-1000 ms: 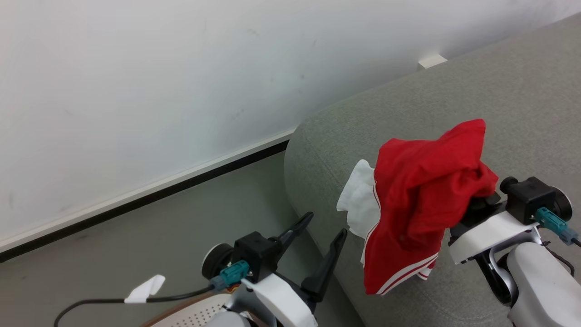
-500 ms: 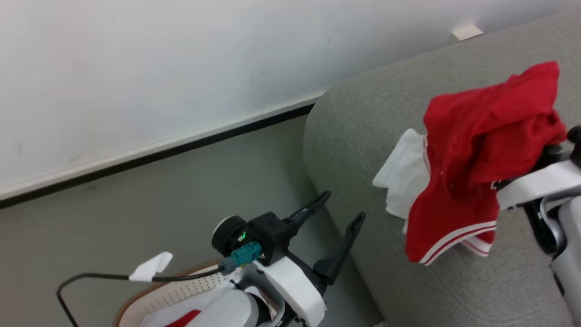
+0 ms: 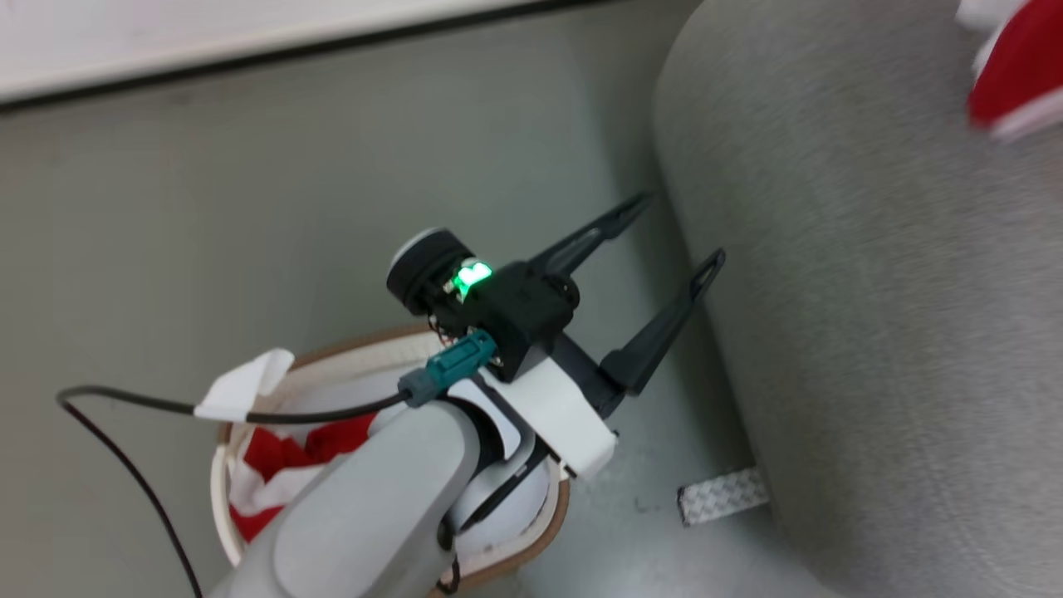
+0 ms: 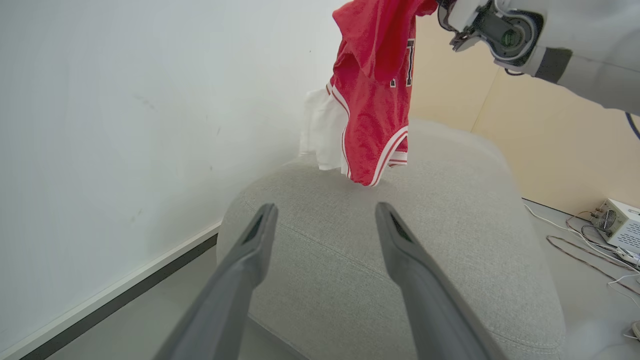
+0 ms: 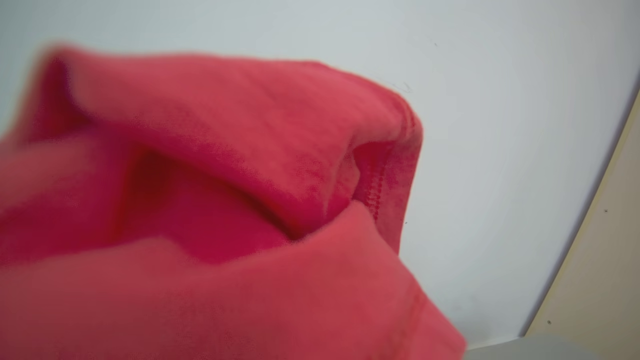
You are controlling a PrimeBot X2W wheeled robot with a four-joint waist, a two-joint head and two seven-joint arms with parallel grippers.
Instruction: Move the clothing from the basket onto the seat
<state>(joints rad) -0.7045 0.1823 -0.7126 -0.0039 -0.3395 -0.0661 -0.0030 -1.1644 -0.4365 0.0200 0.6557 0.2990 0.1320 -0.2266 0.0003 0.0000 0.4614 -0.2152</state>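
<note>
A red jersey with a white panel and striped trim hangs above the grey seat, and my right gripper at the top of the cloth is shut on it. In the head view, an edge of that jersey shows at the top right over the seat. Red cloth covers my right fingers in the right wrist view. My left gripper is open and holds nothing, hanging over the floor beside the seat's corner; the left wrist view shows it aimed at the seat. The cream basket below my left forearm holds more red-and-white clothing.
A white wall with a black baseboard runs behind the grey floor. A patterned metal strip lies on the floor by the seat's base. A white box with cables sits beyond the seat, in front of a beige panel.
The head camera has swung down and left, so the basket has come into view and the held jersey has slid to the top right edge. My left gripper stays open.
</note>
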